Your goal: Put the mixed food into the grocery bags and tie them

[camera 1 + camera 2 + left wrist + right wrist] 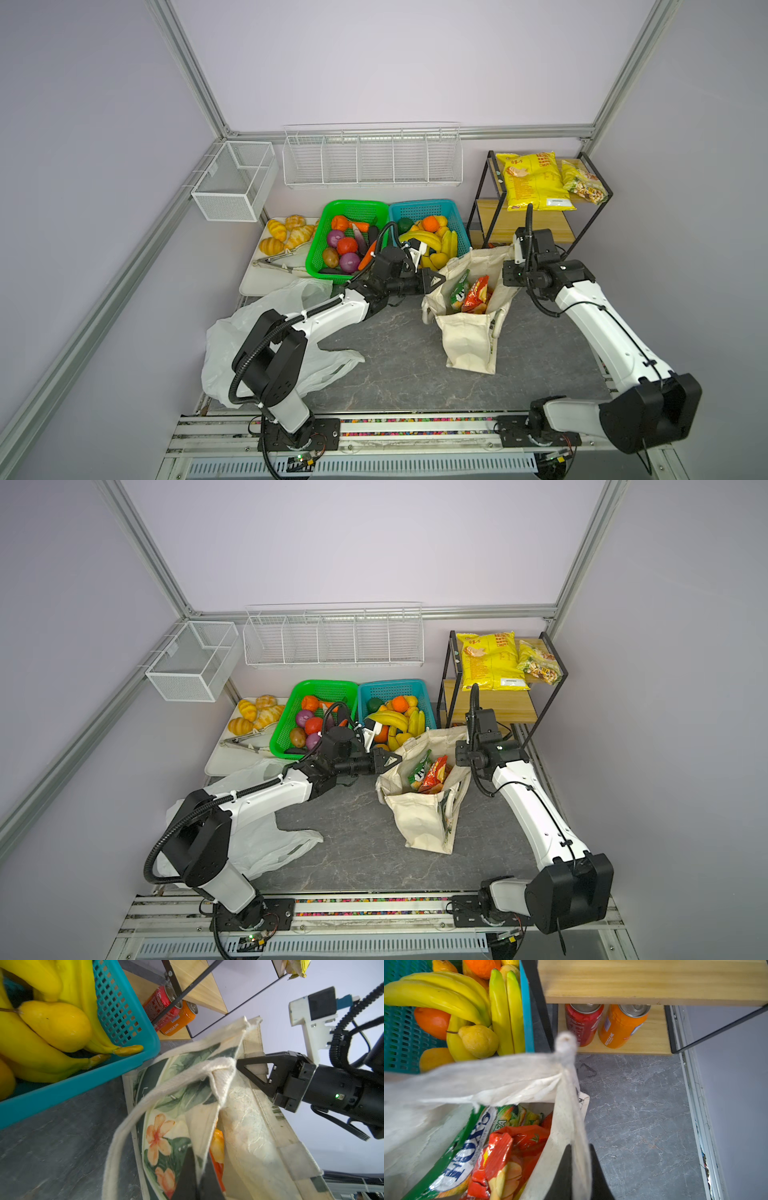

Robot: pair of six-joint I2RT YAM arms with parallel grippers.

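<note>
The left gripper point(436, 279) and right gripper point(241, 1064) are each pinching opposite rims of the canvas tote point(469, 345) at mid-frame, and should probably be drawing them together evenly, keeping the snack packets point(476, 295) inside.

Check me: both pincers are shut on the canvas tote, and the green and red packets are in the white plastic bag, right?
One slip: the green packet and red packet are in the canvas tote, not the white plastic bag; both top views show it. The left pincer and right pincer are shut on the tote.
</note>
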